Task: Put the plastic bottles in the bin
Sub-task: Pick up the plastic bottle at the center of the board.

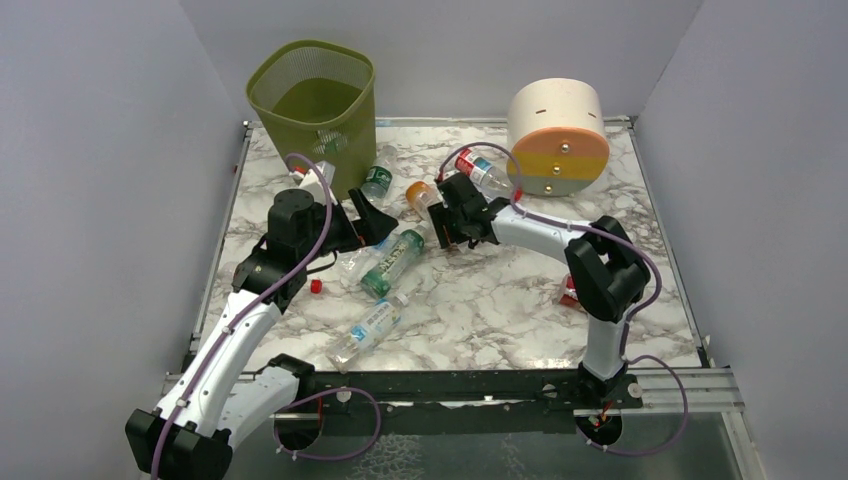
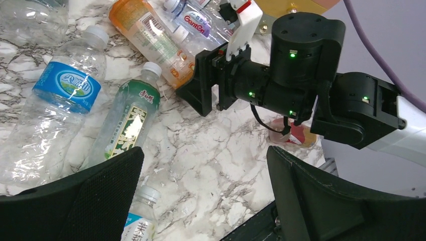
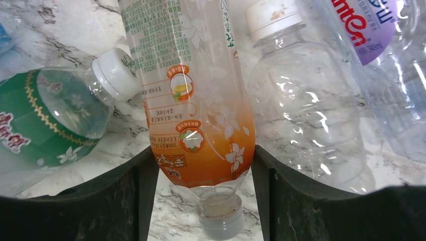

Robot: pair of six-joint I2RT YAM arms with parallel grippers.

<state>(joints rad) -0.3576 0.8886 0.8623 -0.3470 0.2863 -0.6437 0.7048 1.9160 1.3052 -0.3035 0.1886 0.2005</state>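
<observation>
From above, the orange bottle (image 1: 421, 195) lies near the middle, well apart from the far-left bin (image 1: 312, 95), so a long carry could shake it loose; the left wrist shows the left claw (image 2: 203, 160) wide open, empty, over a green-label bottle (image 2: 131, 118); the right wrist shows the right claw (image 3: 203, 155) pinching the orange bottle's slick tapered end near its cap, which may squirt out.

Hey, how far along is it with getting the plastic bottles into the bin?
Done: a clear bottle shows inside the bin. In hand: the right fingers are closed on the orange bottle, which lies on the table. The left fingers are open near the green-labelled bottle. Left: every bottle outside the bin, including the blue-labelled bottle.
</observation>
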